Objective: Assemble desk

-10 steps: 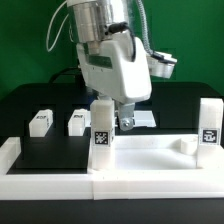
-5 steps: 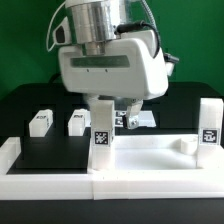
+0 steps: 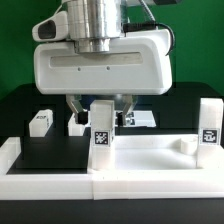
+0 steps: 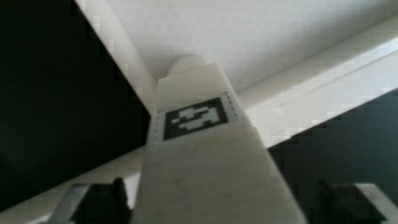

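Exterior view: the black table (image 3: 25, 105) fills the scene in front of a green backdrop (image 3: 200, 40). Long white bars (image 3: 45, 184) edge it along the front and at the exterior view's left. Next in size, the desk panel (image 3: 150, 165) lies flat at the front of the table. It is wide, white and rimmed, and reaches from the middle to the exterior view's right edge.

Above it hangs the arm's broad white hand housing (image 3: 100, 65), covering much of the upper middle. Under that housing the pincer (image 3: 100, 108) points straight down, with its dark fingers (image 3: 72, 106) on either side of the top of the first leg block (image 3: 101, 135). This block stands upright at the panel's corner on the exterior view's left, its square black-and-white tag (image 3: 101, 139) facing the camera.

In the wrist view the same block (image 4: 205, 160) rises between the fingers (image 4: 352, 200). A dark gap shows between block and finger on at least one side, so the pincer is open, straddling the block without gripping it.

The second leg block (image 3: 209, 124) stands upright at the panel's corner on the exterior view's right, its tag also facing the camera. Two more blocks lie loose on the table behind the bars, apart from the panel. The third leg block (image 3: 40, 122) is toward the exterior view's left, and the fourth leg block (image 3: 76, 123) is just beside one of the pincer's fingers.
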You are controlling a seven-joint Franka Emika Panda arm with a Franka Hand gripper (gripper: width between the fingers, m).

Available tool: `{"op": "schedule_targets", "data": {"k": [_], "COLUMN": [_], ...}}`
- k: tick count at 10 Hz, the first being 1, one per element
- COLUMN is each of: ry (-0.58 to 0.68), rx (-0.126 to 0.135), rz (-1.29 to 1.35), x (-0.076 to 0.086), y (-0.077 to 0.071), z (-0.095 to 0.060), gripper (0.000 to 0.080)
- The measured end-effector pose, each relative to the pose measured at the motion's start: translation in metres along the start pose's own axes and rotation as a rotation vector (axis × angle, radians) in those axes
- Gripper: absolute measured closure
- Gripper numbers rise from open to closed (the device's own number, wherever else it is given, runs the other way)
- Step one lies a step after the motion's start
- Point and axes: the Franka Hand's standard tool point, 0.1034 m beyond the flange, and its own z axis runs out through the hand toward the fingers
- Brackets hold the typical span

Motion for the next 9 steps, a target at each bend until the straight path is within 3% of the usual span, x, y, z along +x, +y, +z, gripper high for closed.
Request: {"op": "schedule_targets", "data": {"k": [1, 2, 5, 9], "ry": [0.000, 0.000, 0.001, -0.069], "rx": [0.000, -0.004, -0.003, 0.031], "rz": [0.050, 0.117, 0.327, 1.082], "x": [0.000, 0.001, 0.001, -0.004], "y": [0.000, 0.003, 0.006, 0.009], "z": [0.000, 0.001, 0.001, 0.000], "gripper": [0.0426, 0.0508, 0.0508, 0.0508]}}
